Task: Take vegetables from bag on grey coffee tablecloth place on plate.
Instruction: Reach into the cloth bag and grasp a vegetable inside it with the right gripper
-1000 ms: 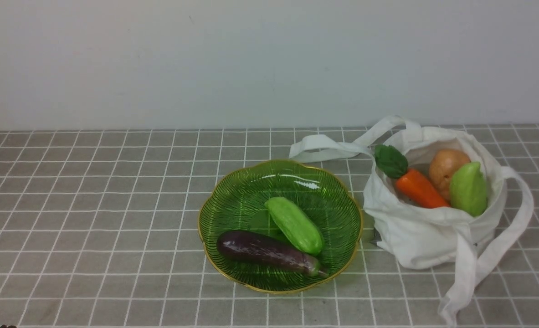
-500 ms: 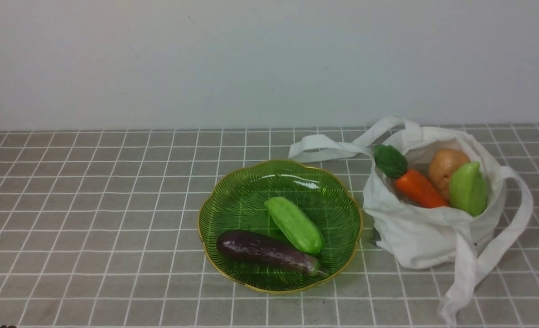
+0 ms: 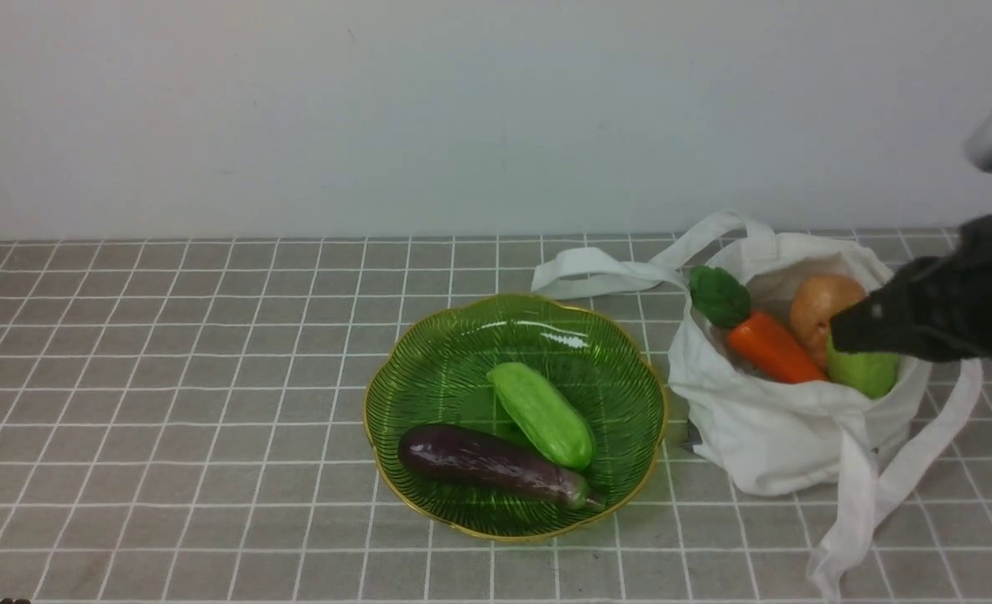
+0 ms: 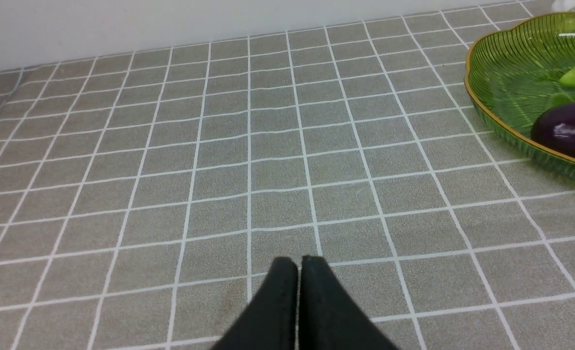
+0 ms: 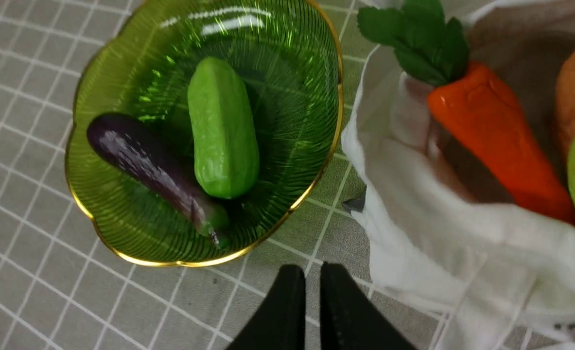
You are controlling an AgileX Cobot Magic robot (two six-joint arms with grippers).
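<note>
carrot (image 3: 768, 346) in bag (image 3: 785, 445), right gripper (image 5: 312, 270) seemingly closed

Front camera looks forward across tablecloth (image 3: 168, 377) to wall (image 3: 294, 109). Wrist cameras closer, angled down; all three share the plate (image 3: 437, 369).

Your tabletop (image 3: 127, 470) is covered by a grey-brown tablecloth (image 3: 168, 377) gridded with thin white lines. On the cloth you have the gold-rimmed green plate (image 3: 445, 361) near the middle. Just beside it on the right is the slumped white bag (image 3: 781, 445), with its straps (image 3: 596, 268) lying loose on the cloth.
</note>
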